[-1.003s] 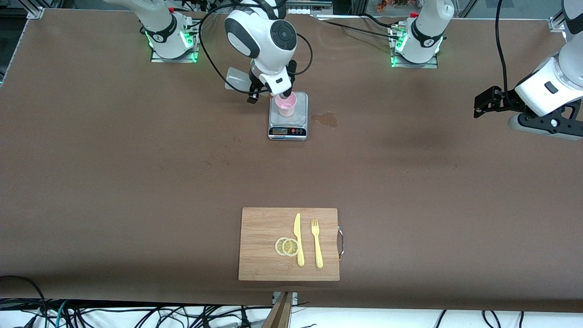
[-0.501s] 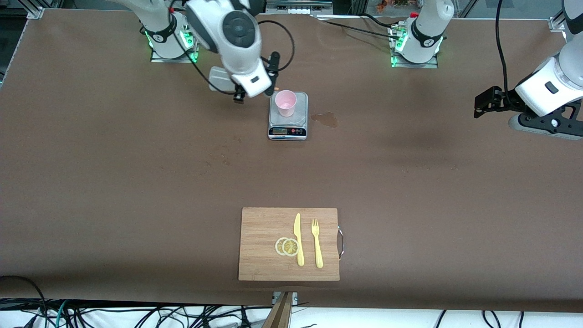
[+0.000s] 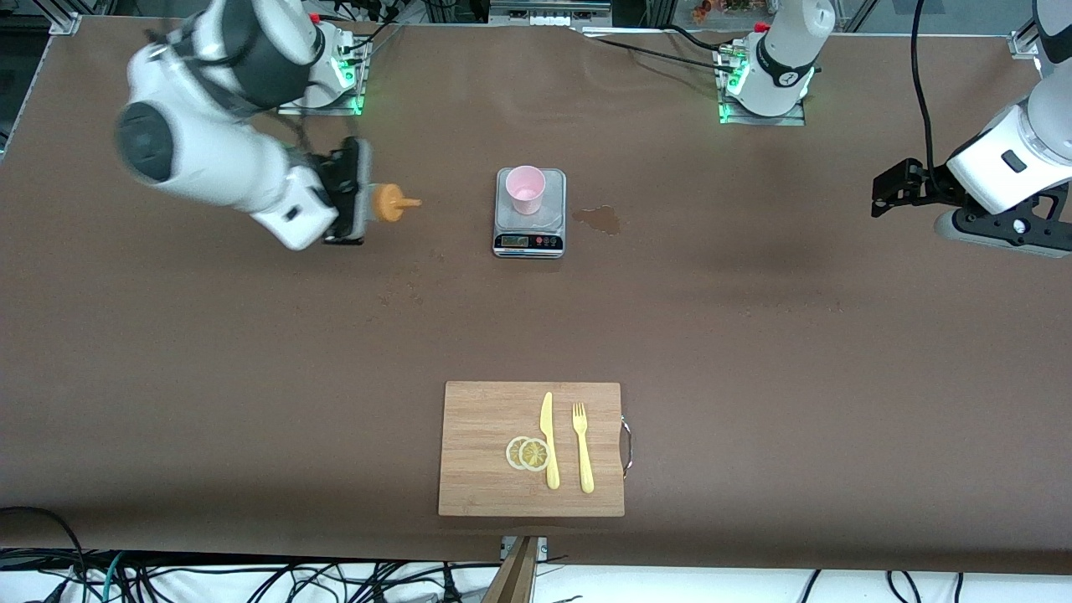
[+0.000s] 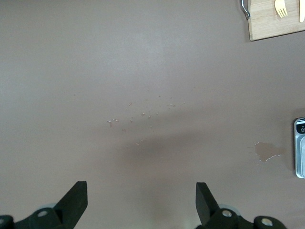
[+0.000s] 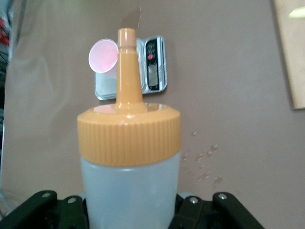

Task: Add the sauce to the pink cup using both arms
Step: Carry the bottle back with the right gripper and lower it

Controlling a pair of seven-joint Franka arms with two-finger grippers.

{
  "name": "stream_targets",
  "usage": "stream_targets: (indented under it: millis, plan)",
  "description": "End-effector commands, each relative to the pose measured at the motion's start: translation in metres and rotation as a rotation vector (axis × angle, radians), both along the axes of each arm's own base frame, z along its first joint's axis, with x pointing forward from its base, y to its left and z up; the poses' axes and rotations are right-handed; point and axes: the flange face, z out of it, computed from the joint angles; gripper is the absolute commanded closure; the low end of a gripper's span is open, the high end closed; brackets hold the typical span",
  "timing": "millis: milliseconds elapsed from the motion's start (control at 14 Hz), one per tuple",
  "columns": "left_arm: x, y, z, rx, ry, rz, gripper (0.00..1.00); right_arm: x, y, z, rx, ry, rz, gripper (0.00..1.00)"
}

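Note:
The pink cup (image 3: 525, 188) stands upright on a small kitchen scale (image 3: 529, 226). My right gripper (image 3: 355, 201) is shut on the sauce bottle (image 5: 129, 186), over the bare table toward the right arm's end from the scale. The bottle is held sideways, and its orange nozzle cap (image 3: 389, 203) points at the cup from a distance. In the right wrist view the cup (image 5: 103, 55) and scale (image 5: 153, 71) show past the nozzle. My left gripper (image 3: 881, 194) waits open and empty above the table at the left arm's end, with its fingers (image 4: 76, 198) wide apart.
A wooden cutting board (image 3: 477, 452) with a yellow knife (image 3: 548, 440), a fork (image 3: 582, 448) and lemon slices (image 3: 528, 453) lies near the front camera's edge. A wet stain (image 3: 599, 219) marks the table beside the scale.
My right arm has swung away from above the cup toward its own end of the table. The bottle has turned from nozzle-down over the cup to sideways. The left arm has not moved.

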Motion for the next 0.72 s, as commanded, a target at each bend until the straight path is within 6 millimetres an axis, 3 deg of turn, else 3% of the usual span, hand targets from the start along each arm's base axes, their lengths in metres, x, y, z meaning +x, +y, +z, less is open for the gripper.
stream_targets:
  millis: [0,215,430,645]
  plan:
    - [0.003,-0.001,0.003,-0.023,0.011,0.003,0.00,0.025,-0.056,-0.015,0.185,-0.007,0.033,0.98]
    - [0.003,-0.003,0.003,-0.023,0.011,0.000,0.00,0.043,-0.117,-0.057,0.408,-0.011,0.028,0.97]
    - [0.003,-0.004,0.001,-0.023,0.015,-0.002,0.00,0.053,-0.161,-0.135,0.632,-0.069,0.071,0.97]
    - [0.004,-0.005,0.000,-0.022,0.018,-0.003,0.00,0.054,-0.187,-0.213,0.776,-0.101,0.100,0.97]
